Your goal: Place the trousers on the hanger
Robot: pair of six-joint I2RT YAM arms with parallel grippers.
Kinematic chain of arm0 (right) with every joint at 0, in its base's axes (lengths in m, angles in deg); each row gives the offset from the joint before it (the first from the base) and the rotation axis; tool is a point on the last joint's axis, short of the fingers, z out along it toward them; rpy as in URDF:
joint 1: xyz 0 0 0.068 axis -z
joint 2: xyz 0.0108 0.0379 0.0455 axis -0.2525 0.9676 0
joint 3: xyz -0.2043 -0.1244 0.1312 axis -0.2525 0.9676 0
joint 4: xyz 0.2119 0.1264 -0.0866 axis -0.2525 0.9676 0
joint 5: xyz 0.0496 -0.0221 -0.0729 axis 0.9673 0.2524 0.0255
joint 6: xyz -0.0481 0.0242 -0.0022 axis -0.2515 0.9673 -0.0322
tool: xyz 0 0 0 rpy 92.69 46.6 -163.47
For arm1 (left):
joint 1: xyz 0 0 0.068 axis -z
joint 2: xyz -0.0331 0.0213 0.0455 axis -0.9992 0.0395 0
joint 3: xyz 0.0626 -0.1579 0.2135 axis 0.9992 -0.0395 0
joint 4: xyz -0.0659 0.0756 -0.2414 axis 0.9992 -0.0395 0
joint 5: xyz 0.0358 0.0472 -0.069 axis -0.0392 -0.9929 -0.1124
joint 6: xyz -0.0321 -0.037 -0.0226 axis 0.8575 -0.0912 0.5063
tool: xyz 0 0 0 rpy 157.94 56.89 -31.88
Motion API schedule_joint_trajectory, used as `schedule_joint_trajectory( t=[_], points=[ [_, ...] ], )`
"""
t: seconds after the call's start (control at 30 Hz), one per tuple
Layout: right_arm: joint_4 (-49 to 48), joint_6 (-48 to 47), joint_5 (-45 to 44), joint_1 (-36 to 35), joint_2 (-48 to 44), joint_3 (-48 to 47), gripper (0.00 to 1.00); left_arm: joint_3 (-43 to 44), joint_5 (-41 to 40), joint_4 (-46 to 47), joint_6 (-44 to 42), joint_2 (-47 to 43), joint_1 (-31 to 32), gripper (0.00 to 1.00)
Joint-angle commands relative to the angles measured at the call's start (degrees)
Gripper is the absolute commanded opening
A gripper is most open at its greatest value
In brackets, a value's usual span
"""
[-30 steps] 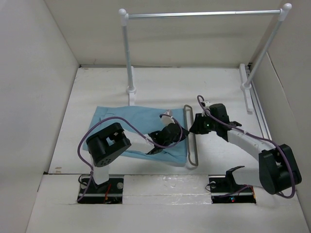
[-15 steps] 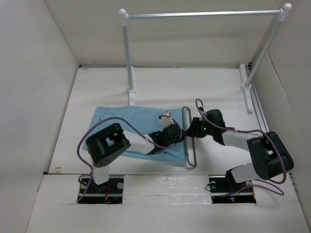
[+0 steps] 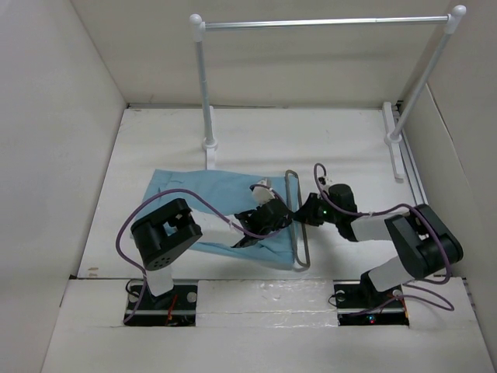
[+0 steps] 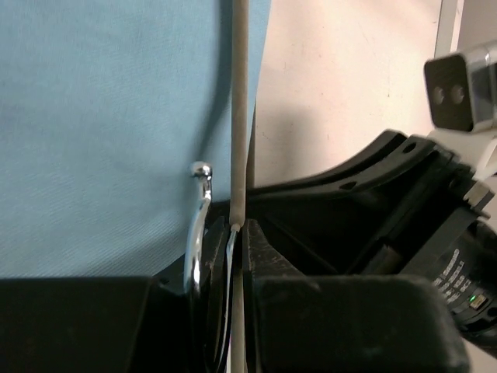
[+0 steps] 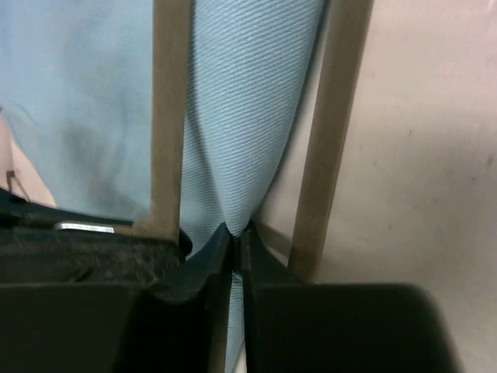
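Two clamps: trousers [image 3: 217, 186] and hanger [image 5: 171, 116]

Sky-blue trousers lie flat on the counter [image 3: 334, 140], left of centre. The hanger lies along their right edge, cloth showing between its two bars. The right jaws are pinched tight on that cloth; the left jaws are pressed together on the hanger's wire beside its shiny hook [image 4: 199, 225].

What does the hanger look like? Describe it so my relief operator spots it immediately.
In front of the tall white-posted rack, the sky-blue trousers lie on the table. Along their right edge lies the hanger, a thin grey wire loop, unlike the rack's thick silver bar.
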Motion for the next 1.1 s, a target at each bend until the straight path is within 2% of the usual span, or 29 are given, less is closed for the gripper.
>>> schedule_joint_trajectory(
  t=[0.0,0.03,0.2,0.23,0.4,0.43,0.77,1.07],
  points=[
    [-3.78,4.41,1.77,-0.88,-0.66,3.67,0.10,0.35,-1.20,-1.51,-1.87,-1.43,0.17,0.00],
    [-2.83,4.16,1.86,-0.87,-1.63,3.59,0.00,0.18,-1.20,-1.60,-2.48,-1.43,0.17,0.00],
    [9.02,-1.79,0.81,1.67,-10.85,-1.84,0.00,-0.27,-1.02,-2.65,-5.12,-2.65,-0.36,0.00],
    [14.96,-3.21,0.20,3.16,-14.61,-3.08,0.00,-0.44,-1.11,-3.18,-5.73,-3.10,-0.88,0.00],
    [26.96,-12.43,1.33,10.54,-20.27,-9.67,0.00,-1.06,-1.20,-6.16,-10.66,-5.20,-1.50,0.00],
    [31.07,-13.76,1.86,11.86,-20.28,-11.86,0.00,-1.49,-1.28,-6.52,-11.27,-5.47,-2.03,0.00],
    [40.33,-24.74,3.97,26.89,-11.85,-23.29,0.00,-1.85,-3.91,-13.37,-17.43,-7.67,-2.03,0.00],
    [41.30,-27.57,8.27,36.04,-9.12,-24.01,0.00,-2.29,-10.59,-21.37,-15.68,-11.71,-3.70,0.00]
  ],
)
